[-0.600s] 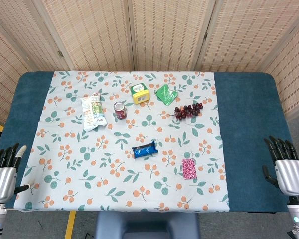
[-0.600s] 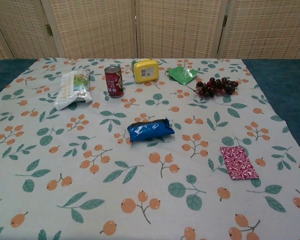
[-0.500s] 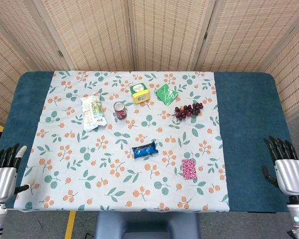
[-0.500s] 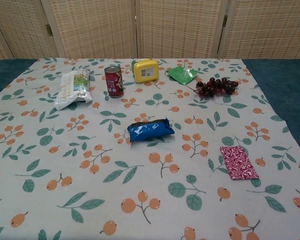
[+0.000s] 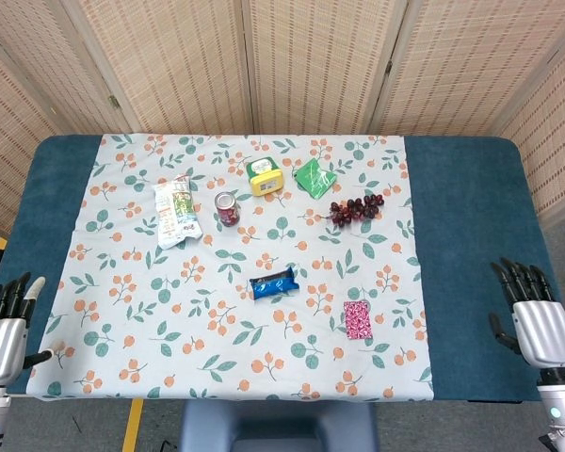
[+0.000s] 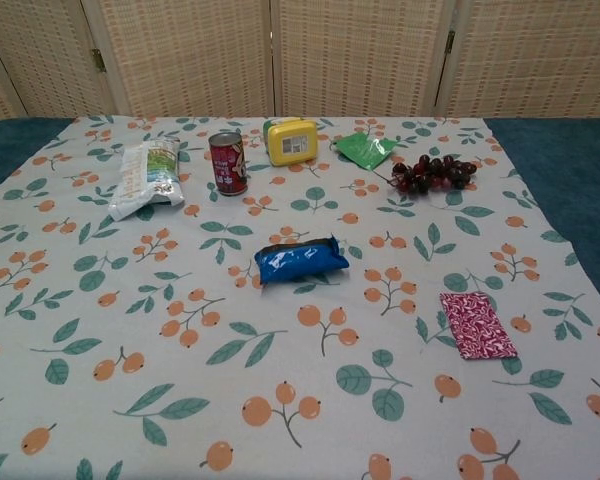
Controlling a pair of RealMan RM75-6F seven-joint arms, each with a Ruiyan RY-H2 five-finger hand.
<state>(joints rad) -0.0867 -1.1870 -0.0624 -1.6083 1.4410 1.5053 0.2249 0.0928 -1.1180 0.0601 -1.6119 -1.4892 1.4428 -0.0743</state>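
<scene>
Both hands showed only in the head view, at its lower corners. The left hand (image 5: 2,325) sat at the bottom left, back upward, fingers (image 5: 9,293) straight and slightly apart, holding nothing. The right hand (image 5: 536,320) sat at the bottom right in like pose, fingers (image 5: 514,276) extended and spread, thumb out to the side, empty.

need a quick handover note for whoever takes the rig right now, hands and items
Left hand: open, holds nothing, at the near left table edge.
Right hand: open, holds nothing, at the near right edge over the blue cloth; the pink packet is nearest.
Blue snack bar lies mid-table; red can, yellow box, green packet, grapes and white snack bag sit farther back.
Nothing picked up; every item remains to be handled.
</scene>
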